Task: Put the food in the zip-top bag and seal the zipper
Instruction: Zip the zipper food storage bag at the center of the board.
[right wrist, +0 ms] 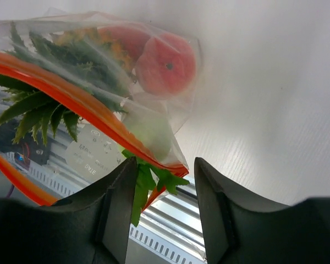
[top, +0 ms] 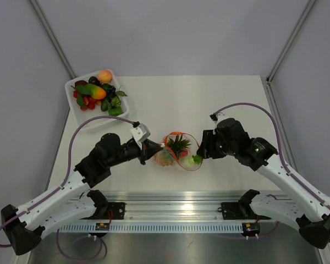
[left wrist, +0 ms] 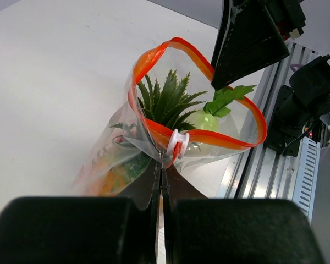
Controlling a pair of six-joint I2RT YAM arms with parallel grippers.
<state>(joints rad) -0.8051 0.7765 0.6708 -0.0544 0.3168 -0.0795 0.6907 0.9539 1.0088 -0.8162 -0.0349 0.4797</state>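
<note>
Firmly pinched the bag [left wrist: 113, 151] by its mouth edge with the left fingers [left wrist: 160, 187], clamped tight just below the white slider [left wrist: 177, 144]. Had the right fingers [right wrist: 166, 168] standing apart at the opposite corner, gripping nothing, with a green leaf [right wrist: 146, 187] drooping into the gap and the zipper [left wrist: 198, 54] corner just above the tips. Saw the zipper gaping in a wide red loop, unsealed. Found the pineapple [left wrist: 165, 99] upright inside with its leaves poking through the mouth, a pale green piece [left wrist: 204, 121] beside it at the rim, and the red fruit [right wrist: 165, 63] deeper down against the bag's wall. Made out something orange beneath, but could not tell what. Lay mid-surface [top: 225, 99] between both arms, well apart from the tray [top: 70, 85] of other fruit at the far left corner.

Judged the sealing step at risk. Might trap the pineapple leaves or that drooping leaf in the track if closed now, leaving a gap. Might drag the whole bag sideways instead of running the slider, given limp plastic anchored at one corner only. Might slip off the crinkly film on the right, or tip the pale piece out over the rim.
</note>
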